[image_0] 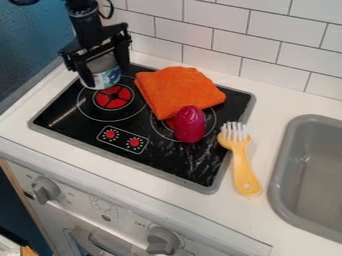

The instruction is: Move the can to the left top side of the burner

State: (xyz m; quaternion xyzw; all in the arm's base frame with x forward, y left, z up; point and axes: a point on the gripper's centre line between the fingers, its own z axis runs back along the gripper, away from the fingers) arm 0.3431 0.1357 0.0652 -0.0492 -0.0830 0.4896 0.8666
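Can [105,73] upright between jaws, long axis near-vertical.

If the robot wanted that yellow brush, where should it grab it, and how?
Probably best by the middle of the brush's handle, coming straight down from above and squeezing across its narrow width. The handle is long and slim and lies flat, with the bristles at the far end, out of the way.

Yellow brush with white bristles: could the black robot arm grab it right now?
Probably not: its black two-finger gripper holds a metal can with a white-and-blue label. Once emptied, it likely could, since nothing lies on top of the brush.
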